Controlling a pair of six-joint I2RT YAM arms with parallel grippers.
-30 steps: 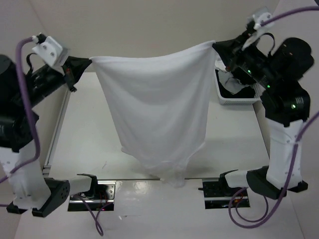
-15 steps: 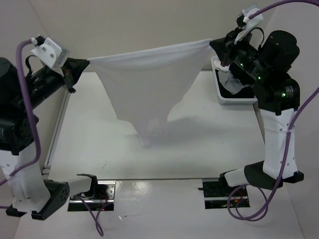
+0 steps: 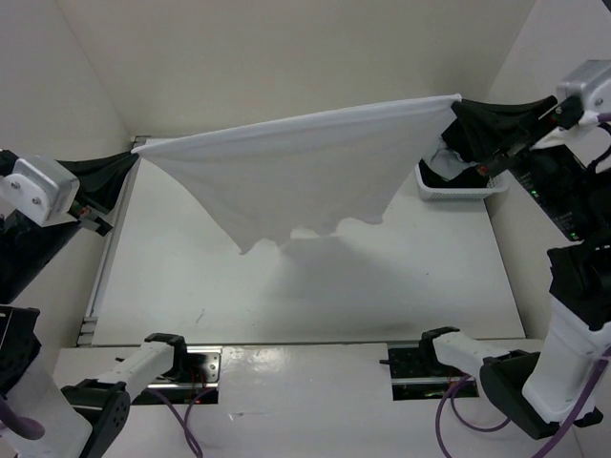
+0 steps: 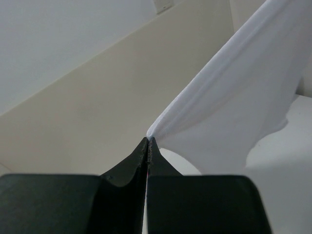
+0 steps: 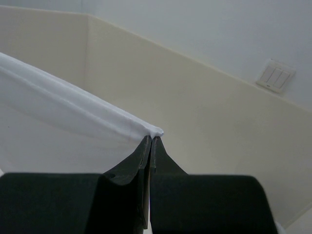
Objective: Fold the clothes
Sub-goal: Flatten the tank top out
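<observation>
Stretching is the word for it: the white garment (image 3: pixel 305 176) now runs as one taut edge from the middle left of the top view to its upper right, pinned at each end. A second ago it hung between the arms as a deep sack, its lower end bunched near the bottom centre of the frame. Half a second ago that sack had already narrowed to a funnel. Now both arms have swung outward toward the frame's sides, the span is much wider, and the body of the cloth shows as a shallow fan with a ragged lower edge at mid-frame.

The left fingers (image 3: pixel 113 174) are pressed together on one corner, and the wrist view shows fabric fanning straight out of their tips. The right fingers (image 3: pixel 487 119) are likewise clamped on the opposite corner, beside the white basket (image 3: pixel 458 189) at right; their wrist view shows the hem emerging from the closed tips.

A soft shadow lies on the table (image 3: pixel 382 277) beneath the loose edge, so the cloth looks airborne, though contact cannot be ruled out.

My reading is that this is a spreading move: slack has been pulled out so the garment can be laid flat. No fold has been made yet.
</observation>
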